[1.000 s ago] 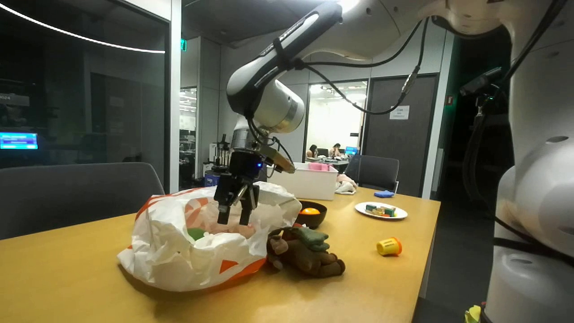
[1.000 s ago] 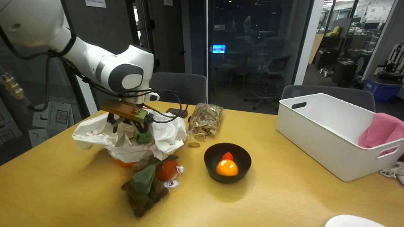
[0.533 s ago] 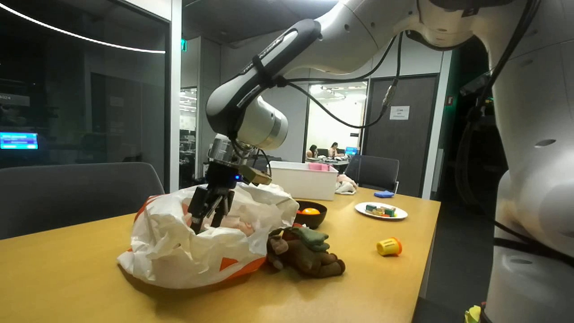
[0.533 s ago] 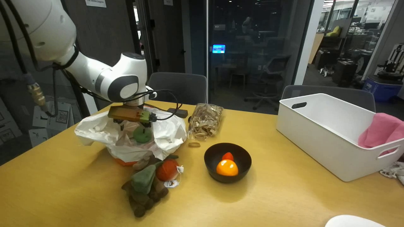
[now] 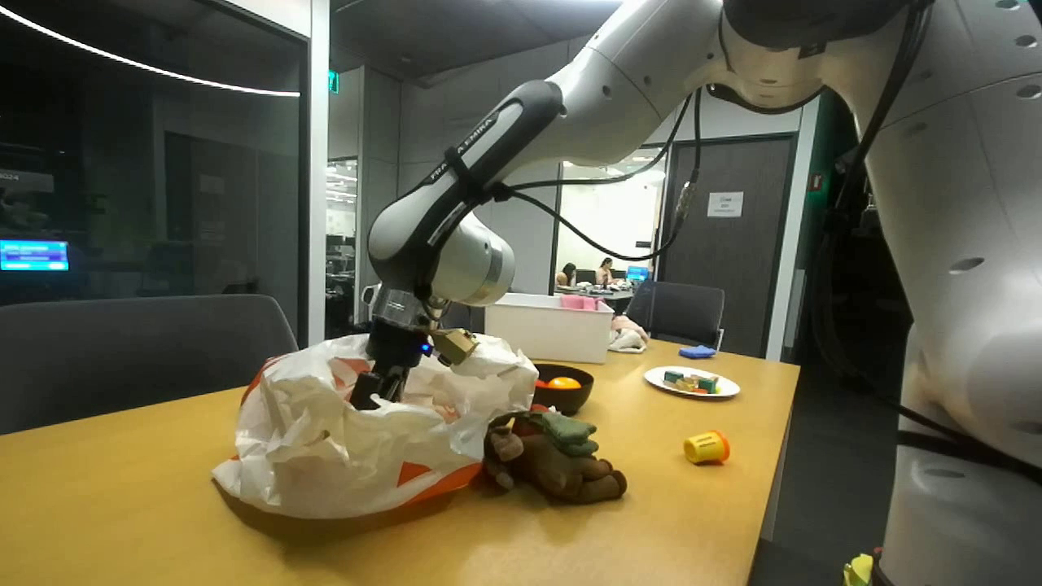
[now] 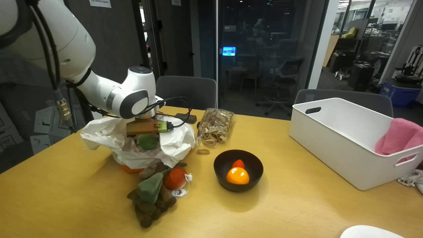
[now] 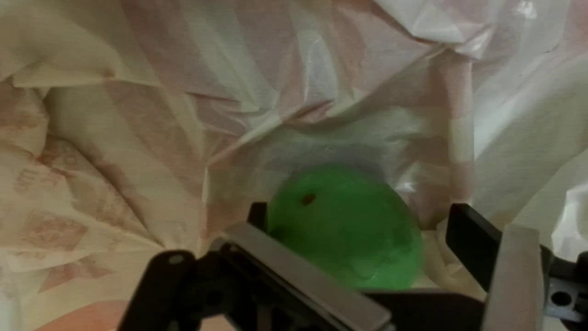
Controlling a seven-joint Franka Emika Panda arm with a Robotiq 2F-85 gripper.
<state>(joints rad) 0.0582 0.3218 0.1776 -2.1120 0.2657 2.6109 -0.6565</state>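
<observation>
Downward motion since the earlier frames: one robot arm (image 5: pixel 602 102) has lowered one gripper (image 7: pixel 360 225) further into one white plastic bag (image 5: pixel 326 472), leaving its lower end hidden behind the bag's wall in an exterior view. The bag contains one green round object (image 7: pixel 344 230), located between the two fingers (image 7: pixel 473 243) in the wrist view. Jaw state: spread. A gap shows between the object and the finger at the right; contact with the finger at the left cannot be determined.

Items on the one table (image 6: pixel 297 211) around the bag:
- One brown-and-green plush toy (image 5: pixel 553 468), just beside the bag, at its right in an exterior view.
- One black bowl (image 6: pixel 254 165), right of the bag in both exterior views, holding one orange piece (image 6: pixel 238 176) and one red piece (image 6: pixel 238 163).
- One clear packet of brown strips (image 6: pixel 215 127), at the far side, with one loose brown band (image 6: pixel 203 151) just beside it.
- One white bin (image 6: pixel 324 142) at the right, containing one pink cloth (image 6: pixel 401 137).
- One white plate (image 5: pixel 730 388) bearing several small blocks (image 5: pixel 707 384); exact count unclear.
- One yellow tub (image 5: pixel 707 448), lying on its side.
</observation>
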